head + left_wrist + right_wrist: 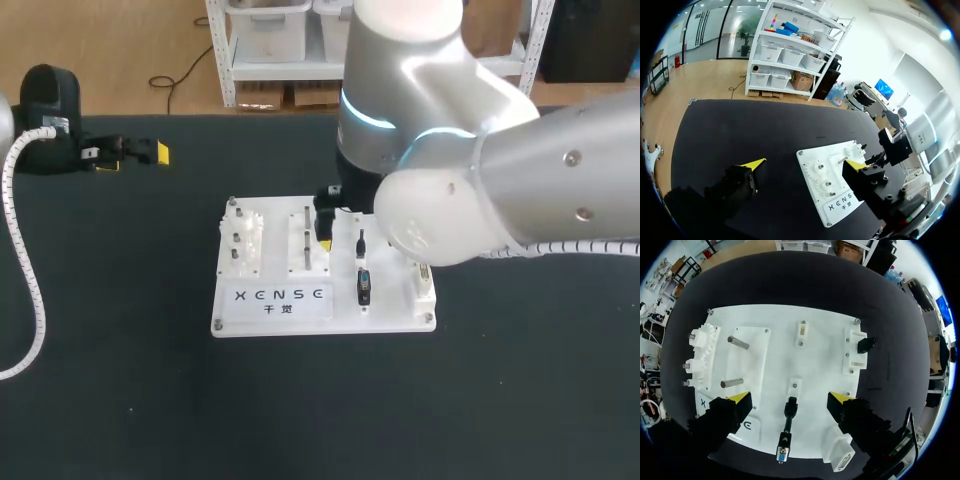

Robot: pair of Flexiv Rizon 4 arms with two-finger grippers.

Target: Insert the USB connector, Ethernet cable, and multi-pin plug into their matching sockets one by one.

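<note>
Right claw (790, 399) hung open, pointing down over the board (820, 360), above the plug (788, 410); left claw (806, 164) open, far left.

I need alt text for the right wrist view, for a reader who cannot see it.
The right gripper hovers open above a white board, with a black connector lying on the board between its fingers. Two metal pegs and white gears stand on it too.

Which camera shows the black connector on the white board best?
The right wrist view: the black connector lies unobstructed on the white board, between the open fingers of the right tool. The head view shows it small, close beside the right arm. The left wrist view does not show it clearly.
</note>
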